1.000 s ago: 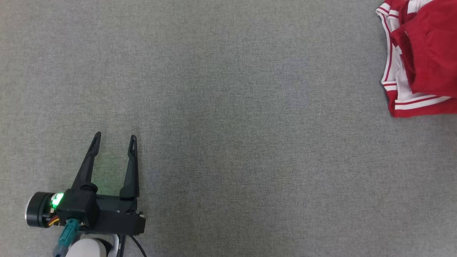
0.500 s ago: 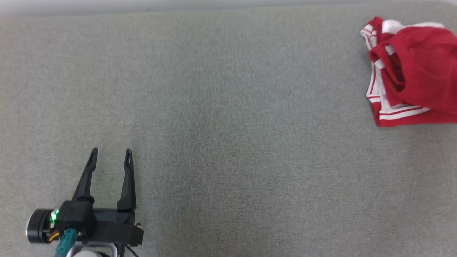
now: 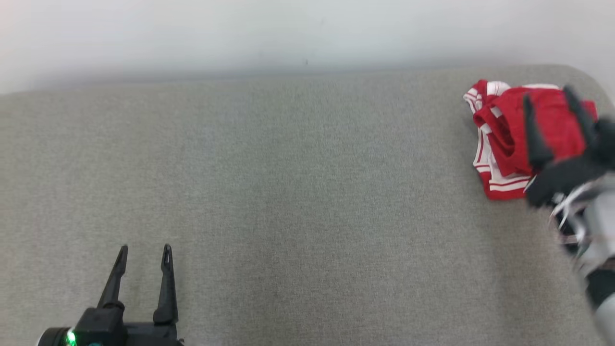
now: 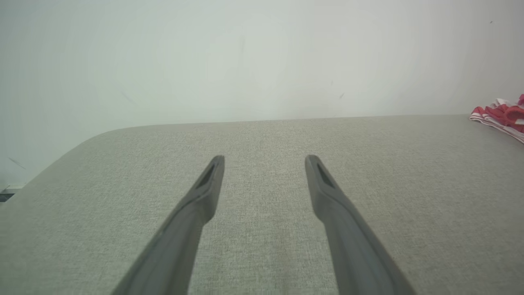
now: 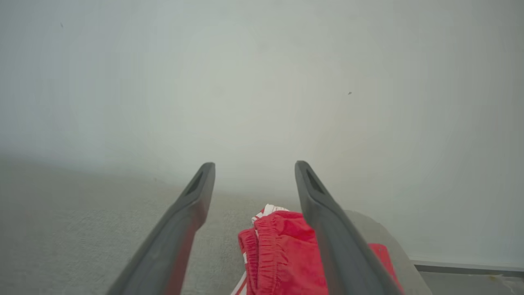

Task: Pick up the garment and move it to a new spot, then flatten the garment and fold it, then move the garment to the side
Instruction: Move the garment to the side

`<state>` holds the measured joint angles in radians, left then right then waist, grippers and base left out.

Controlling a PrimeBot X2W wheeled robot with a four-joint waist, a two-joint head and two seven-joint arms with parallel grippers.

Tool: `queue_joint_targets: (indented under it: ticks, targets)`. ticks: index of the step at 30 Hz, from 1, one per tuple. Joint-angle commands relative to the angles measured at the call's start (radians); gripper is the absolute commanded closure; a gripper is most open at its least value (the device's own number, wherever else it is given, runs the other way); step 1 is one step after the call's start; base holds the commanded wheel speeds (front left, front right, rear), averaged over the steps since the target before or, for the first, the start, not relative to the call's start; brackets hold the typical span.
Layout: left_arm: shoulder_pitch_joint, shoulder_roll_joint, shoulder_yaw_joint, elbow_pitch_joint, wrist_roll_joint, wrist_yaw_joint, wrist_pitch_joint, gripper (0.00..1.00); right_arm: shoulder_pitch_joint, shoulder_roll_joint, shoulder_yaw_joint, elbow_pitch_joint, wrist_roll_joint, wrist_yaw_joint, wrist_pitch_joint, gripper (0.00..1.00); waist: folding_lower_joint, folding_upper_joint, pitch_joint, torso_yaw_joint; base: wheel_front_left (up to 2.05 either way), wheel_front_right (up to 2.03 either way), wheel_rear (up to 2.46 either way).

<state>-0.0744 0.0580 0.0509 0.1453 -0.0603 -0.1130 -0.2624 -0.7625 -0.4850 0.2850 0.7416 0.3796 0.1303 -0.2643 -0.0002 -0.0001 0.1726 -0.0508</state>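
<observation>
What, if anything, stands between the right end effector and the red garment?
Nothing visible. The open right end effector hangs well above the red garment, which lies uncovered on the grey surface.

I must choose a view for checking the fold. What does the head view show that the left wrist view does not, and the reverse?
Head view, not the left wrist view: the right gripper, open, over the garment without holding it. Left wrist view, not the head view: the rounded corner of the surface at that view's left. Both: the open left gripper, the garment, the grey surface, the pale wall.
</observation>
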Motion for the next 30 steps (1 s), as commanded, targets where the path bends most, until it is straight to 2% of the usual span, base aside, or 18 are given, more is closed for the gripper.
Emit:
queue_joint_targets:
  ticks: [1,4,5,16,23,30]
  targets:
    - [0.024,-0.003,0.008,-0.001,0.003,0.005,-0.003,0.00,0.109,0.051,-0.074,-0.085,-0.049,0.000,0.001,0.00,0.0002,0.0001,-0.051,0.021,0.00,0.00,0.00]
    - [0.043,-0.004,0.015,0.007,0.003,0.003,-0.003,0.00,0.235,0.133,-0.154,-0.193,-0.101,0.000,0.001,0.00,0.0002,0.0001,-0.077,0.029,0.00,0.00,0.00]
    - [0.043,-0.004,0.015,0.007,0.003,0.003,-0.003,0.00,0.235,0.133,-0.154,-0.193,-0.101,0.000,0.001,0.00,0.0002,0.0001,-0.077,0.029,0.00,0.00,0.00]
    - [0.069,-0.008,0.001,0.009,0.000,0.020,-0.003,0.00,0.528,0.348,-0.295,-0.448,-0.239,0.000,0.000,0.00,0.0002,0.0001,-0.125,0.064,0.00,0.00,0.00]
    - [0.080,-0.008,-0.008,0.028,-0.008,0.022,-0.003,0.00,0.670,0.416,-0.328,-0.561,-0.302,0.000,0.000,0.00,0.0002,0.0001,-0.156,0.076,0.00,0.00,0.00]
    - [0.097,-0.008,-0.031,0.051,-0.032,0.011,-0.003,0.00,0.785,0.434,-0.323,-0.614,-0.306,0.000,0.000,0.00,0.0002,0.0001,-0.175,0.065,0.00,0.00,0.00]
